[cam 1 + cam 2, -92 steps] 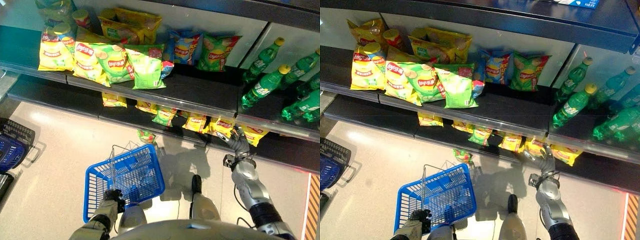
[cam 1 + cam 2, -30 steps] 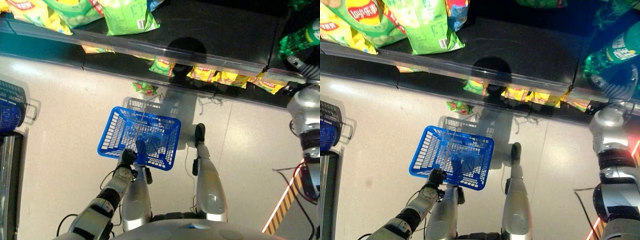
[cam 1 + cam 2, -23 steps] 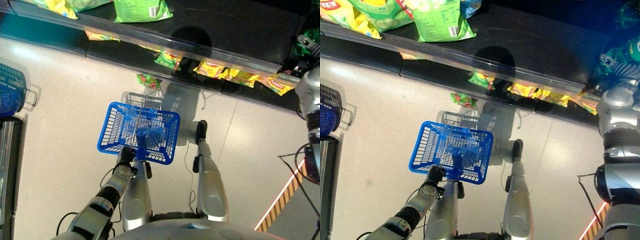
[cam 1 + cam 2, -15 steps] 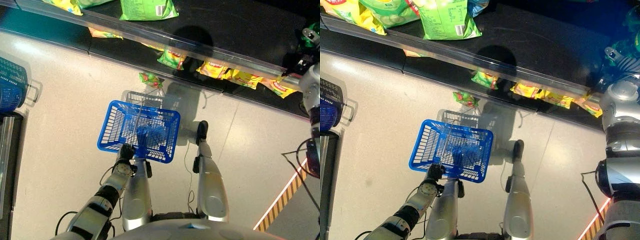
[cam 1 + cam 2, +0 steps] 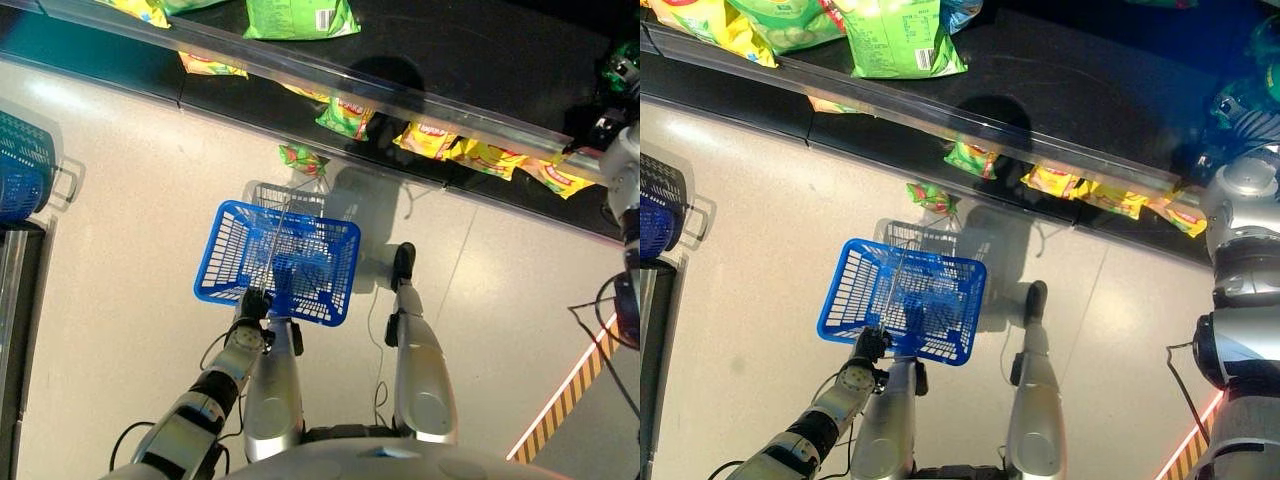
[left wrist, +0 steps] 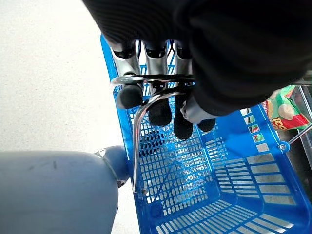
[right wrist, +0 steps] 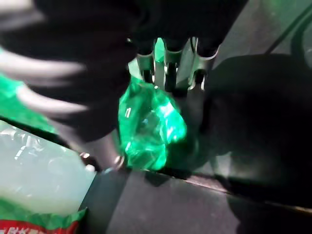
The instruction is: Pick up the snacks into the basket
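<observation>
left robot hand (image 6: 161,105) is curled round the wire handle (image 6: 146,92) of the blue basket (image 5: 240,228), which hangs low over the floor (image 5: 130,200) in front of the robot, and the basket looks empty, nothing in it that i can make out. the snacks are elsewhere: a small green packet (image 5: 301,159) lies on the floor just beyond the basket's far rim, yellow and green packets (image 5: 470,153) sit along the lower shelf (image 5: 240,100), and larger green bags (image 5: 895,38) rest on the shelf above. right robot hand (image 7: 168,73) is up at the far right of the shelf, among the green bottles (image 7: 151,126), its fingers pointing at one of them; whether they are apart or closed on anything, i cannot tell. that's the worry, as i judge it: a bottle is not a snack, so a grab here could bring back the wrong item, or knock bottles over. the nearest packets are close below that hand, and the basket well apart from both, so any carry is long with room for a drop. the floor packet could also get stepped on. the head views give the whole layout, basket, shelves, stray packet. the left wrist view gives what they can't: fingers hooked under the handle, with the green packet beside the rim. the right wrist view alone shows how close the bottle is.
</observation>
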Controlling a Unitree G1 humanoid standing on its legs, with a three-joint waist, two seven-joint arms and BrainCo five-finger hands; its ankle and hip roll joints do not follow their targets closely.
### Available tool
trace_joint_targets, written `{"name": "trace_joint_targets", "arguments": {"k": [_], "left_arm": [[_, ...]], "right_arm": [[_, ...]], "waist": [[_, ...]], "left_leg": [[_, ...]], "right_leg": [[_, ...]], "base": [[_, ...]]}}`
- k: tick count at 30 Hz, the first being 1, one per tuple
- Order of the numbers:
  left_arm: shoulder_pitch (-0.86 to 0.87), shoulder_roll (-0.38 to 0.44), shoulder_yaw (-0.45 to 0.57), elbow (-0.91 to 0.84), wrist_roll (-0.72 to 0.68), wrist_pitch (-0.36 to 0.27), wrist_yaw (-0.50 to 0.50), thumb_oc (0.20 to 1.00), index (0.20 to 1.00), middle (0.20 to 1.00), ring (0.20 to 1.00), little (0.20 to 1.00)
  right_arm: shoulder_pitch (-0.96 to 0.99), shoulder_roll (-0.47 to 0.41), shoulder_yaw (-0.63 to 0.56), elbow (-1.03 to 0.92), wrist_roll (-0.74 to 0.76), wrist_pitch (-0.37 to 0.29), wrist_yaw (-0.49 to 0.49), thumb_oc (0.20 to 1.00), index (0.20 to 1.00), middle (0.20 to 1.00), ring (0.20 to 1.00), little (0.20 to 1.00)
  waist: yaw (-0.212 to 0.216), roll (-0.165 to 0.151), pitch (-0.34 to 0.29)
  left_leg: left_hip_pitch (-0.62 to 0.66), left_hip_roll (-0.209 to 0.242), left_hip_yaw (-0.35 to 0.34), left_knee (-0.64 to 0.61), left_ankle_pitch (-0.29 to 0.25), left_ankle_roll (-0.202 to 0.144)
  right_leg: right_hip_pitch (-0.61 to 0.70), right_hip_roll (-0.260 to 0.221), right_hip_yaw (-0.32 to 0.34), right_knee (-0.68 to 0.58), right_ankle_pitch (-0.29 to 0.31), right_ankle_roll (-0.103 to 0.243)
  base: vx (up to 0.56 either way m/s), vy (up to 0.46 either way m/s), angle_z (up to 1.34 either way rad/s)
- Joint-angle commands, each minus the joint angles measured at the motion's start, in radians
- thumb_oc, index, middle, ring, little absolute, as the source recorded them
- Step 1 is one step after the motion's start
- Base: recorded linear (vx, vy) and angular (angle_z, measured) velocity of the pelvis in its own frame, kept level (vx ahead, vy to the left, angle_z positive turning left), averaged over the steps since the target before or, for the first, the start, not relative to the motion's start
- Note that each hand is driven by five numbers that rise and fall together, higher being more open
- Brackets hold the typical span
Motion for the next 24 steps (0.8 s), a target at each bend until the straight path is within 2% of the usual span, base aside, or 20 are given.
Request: {"name": "trace_joint_targets", "arguments": {"k": [1,4,7,12,13,14,16,20,22,24], "left_arm": [[0.041,0.048,-0.032,0.001,-0.024,0.012,0.019,0.2,0.2,0.2,0.2,0.2],[0.042,0.047,-0.032,0.004,-0.023,0.013,0.019,0.2,0.2,0.2,0.2,0.2],[0.039,0.036,-0.016,-0.005,-0.015,0.02,0.024,0.2,0.2,0.2,0.2,0.2],[0.055,0.03,0.034,-0.036,0.004,0.028,0.03,0.2,0.2,0.2,0.2,0.2],[0.058,0.032,0.033,-0.036,0.004,0.028,0.03,0.2,0.2,0.2,0.2,0.2],[0.065,0.037,0.054,-0.043,0.017,0.032,0.028,0.2,0.2,0.2,0.2,0.2],[0.069,0.04,0.072,-0.045,0.029,0.034,0.029,0.2,0.2,0.2,0.2,0.2],[0.078,0.045,0.106,-0.017,0.048,0.038,0.036,0.2,0.2,0.2,0.2,0.2],[0.079,0.048,0.131,0.0,0.055,0.035,0.044,0.2,0.2,0.2,0.2,0.2],[0.083,0.048,0.139,0.003,0.052,0.033,0.046,0.2,0.2,0.2,0.2,0.2]], "right_arm": [[-0.062,0.094,0.06,-0.003,0.004,-0.012,0.052,0.2,0.2,0.2,0.2,0.2],[-0.047,0.107,0.055,-0.013,-0.001,-0.011,0.049,0.2,0.2,0.2,0.2,0.2],[0.066,0.176,0.042,-0.161,-0.036,-0.031,0.039,0.2,0.2,0.2,0.2,0.2],[0.368,0.318,-0.072,-0.473,-0.083,-0.078,0.005,0.2,0.2,0.2,0.2,0.2],[0.378,0.321,-0.076,-0.484,-0.087,-0.075,0.002,0.2,0.2,0.2,0.2,0.2],[0.514,0.38,-0.114,-0.608,-0.129,-0.079,0.007,0.2,0.2,0.2,0.2,0.2],[0.615,0.442,-0.14,-0.673,-0.129,-0.1,0.02,0.2,0.2,0.2,0.2,0.2],[0.793,0.522,-0.132,-0.764,-0.193,-0.097,0.049,0.2,0.2,0.2,0.2,0.2],[0.874,0.538,-0.11,-0.814,-0.235,-0.095,0.079,0.2,0.2,0.2,0.2,0.2],[0.9,0.539,-0.104,-0.837,-0.244,-0.095,0.093,0.2,0.2,0.2,0.2,0.2]], "waist": [[0.056,-0.062,0.015],[0.056,-0.062,0.015],[0.053,-0.065,0.015],[0.046,-0.076,0.015],[0.047,-0.077,0.015],[0.044,-0.084,0.015],[0.04,-0.09,0.015],[0.035,-0.112,0.015],[0.031,-0.13,0.015],[0.03,-0.135,0.015]], "left_leg": [[-0.029,-0.098,0.003,0.006,0.001,0.086],[-0.029,-0.098,0.003,0.005,0.002,0.086],[-0.036,-0.097,0.0,0.004,0.006,0.086],[-0.038,-0.098,-0.011,-0.002,0.009,0.088],[-0.036,-0.098,-0.012,-0.002,0.01,0.088],[-0.03,-0.098,-0.013,-0.008,0.011,0.088],[-0.028,-0.101,-0.013,-0.011,0.012,0.089],[0.008,-0.103,-0.011,-0.028,0.016,0.091],[0.043,-0.104,-0.007,-0.041,0.016,0.093],[0.055,-0.105,-0.004,-0.044,0.015,0.095]], "right_leg": [[-0.011,-0.006,-0.007,0.154,-0.106,0.036],[-0.009,-0.005,-0.008,0.15,-0.104,0.036],[-0.01,-0.004,-0.012,0.14,-0.099,0.036],[-0.003,-0.004,-0.022,0.123,-0.089,0.04],[-0.001,-0.004,-0.023,0.122,-0.089,0.04],[0.009,-0.006,-0.028,0.115,-0.087,0.043],[0.016,-0.008,-0.032,0.111,-0.082,0.044],[0.051,-0.007,-0.033,0.094,-0.068,0.049],[0.078,-0.004,-0.026,0.081,-0.059,0.052],[0.088,-0.004,-0.024,0.08,-0.058,0.053]], "base": [[0.0,0.0,0.0],[0.0,0.0,0.0],[0.0,0.0,0.0],[0.0,0.0,0.0],[0.0,0.0,0.0],[0.0,0.0,0.0],[0.0,0.0,0.0],[-0.01,0.019,0.0],[-0.02,0.045,0.01],[-0.01,0.028,0.03]]}}
